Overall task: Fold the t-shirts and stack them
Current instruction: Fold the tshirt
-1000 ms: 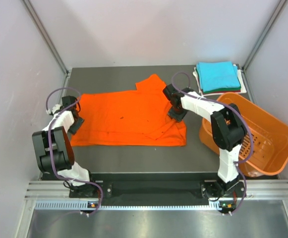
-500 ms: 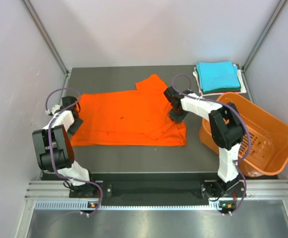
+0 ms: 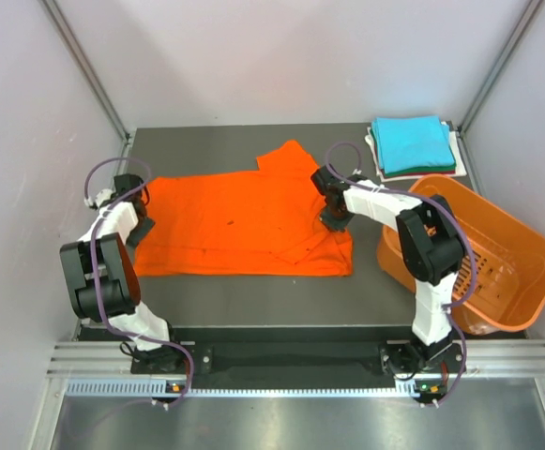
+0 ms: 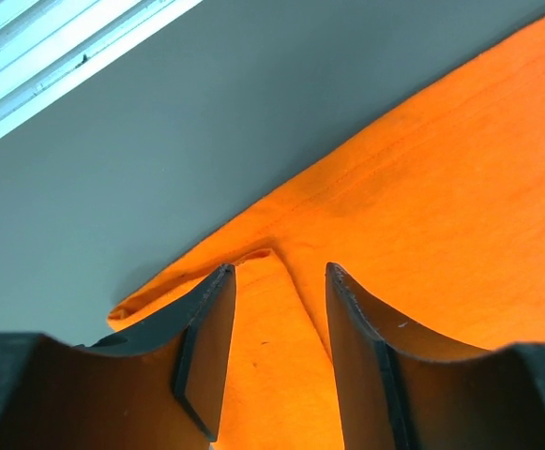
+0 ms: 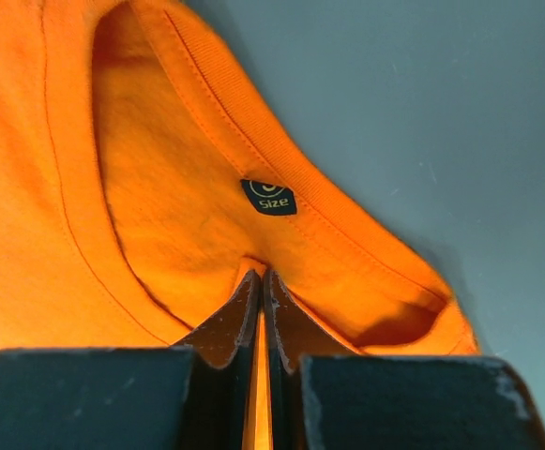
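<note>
The orange t-shirt [image 3: 244,225] lies spread flat on the dark table [image 3: 253,291] between my two arms, hem toward the left arm and neck toward the right. It is thin, light, limp cloth. It will sag and drag wherever I don't carry it, and one layer can slide over the other, so I want doubled, stitched edges in the claws.

The right gripper [image 5: 261,281] has its fingers pressed together on the collar [image 5: 216,103], just below the size label [image 5: 269,197], with a sliver of orange pinched between them. That ribbed band is the firmest spot on the shirt and a good hold.

The left gripper [image 4: 279,274] is low over the hem corner, its jaws apart on either side of a small raised ridge of cloth, not yet closed. I judge that ridge the place to bite, deep enough to catch both layers.

The turquoise folded shirt [image 3: 411,142] tops the stack at the far right corner, behind the orange basket [image 3: 511,267].
</note>
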Controlling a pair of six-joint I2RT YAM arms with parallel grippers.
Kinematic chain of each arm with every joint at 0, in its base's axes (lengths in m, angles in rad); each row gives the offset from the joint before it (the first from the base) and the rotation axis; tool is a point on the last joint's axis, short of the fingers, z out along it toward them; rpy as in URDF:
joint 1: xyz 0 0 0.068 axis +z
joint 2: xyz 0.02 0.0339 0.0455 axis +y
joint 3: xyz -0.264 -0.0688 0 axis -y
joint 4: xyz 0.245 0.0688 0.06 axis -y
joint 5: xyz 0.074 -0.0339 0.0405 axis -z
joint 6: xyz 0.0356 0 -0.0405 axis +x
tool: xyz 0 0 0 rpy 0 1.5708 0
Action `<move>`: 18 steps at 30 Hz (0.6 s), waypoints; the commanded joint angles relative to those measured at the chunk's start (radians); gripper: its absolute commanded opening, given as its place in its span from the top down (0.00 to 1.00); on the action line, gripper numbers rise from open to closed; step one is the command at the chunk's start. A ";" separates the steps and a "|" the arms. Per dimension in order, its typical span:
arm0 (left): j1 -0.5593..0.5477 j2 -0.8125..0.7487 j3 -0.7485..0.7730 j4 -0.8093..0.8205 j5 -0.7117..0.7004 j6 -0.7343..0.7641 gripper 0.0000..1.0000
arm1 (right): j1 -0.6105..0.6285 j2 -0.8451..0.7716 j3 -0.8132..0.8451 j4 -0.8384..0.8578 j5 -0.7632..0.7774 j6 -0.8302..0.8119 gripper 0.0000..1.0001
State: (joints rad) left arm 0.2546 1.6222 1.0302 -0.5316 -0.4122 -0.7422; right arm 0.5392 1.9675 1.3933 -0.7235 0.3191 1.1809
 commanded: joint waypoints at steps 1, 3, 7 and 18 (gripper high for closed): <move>0.024 -0.004 0.031 -0.044 0.030 -0.049 0.53 | -0.008 -0.074 -0.019 0.062 0.043 -0.029 1.00; 0.058 -0.007 0.033 -0.074 0.073 -0.141 0.56 | -0.010 -0.085 -0.030 0.084 0.028 -0.044 1.00; 0.090 0.030 0.109 -0.209 0.117 -0.273 0.56 | -0.012 -0.090 -0.046 0.114 0.011 -0.075 1.00; 0.112 0.028 0.102 -0.223 0.112 -0.388 0.60 | -0.018 -0.036 -0.036 0.185 -0.038 -0.127 1.00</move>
State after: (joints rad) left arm 0.3622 1.6611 1.1027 -0.7139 -0.2604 -1.0836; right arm 0.5381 1.9308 1.3357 -0.5922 0.2855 1.0794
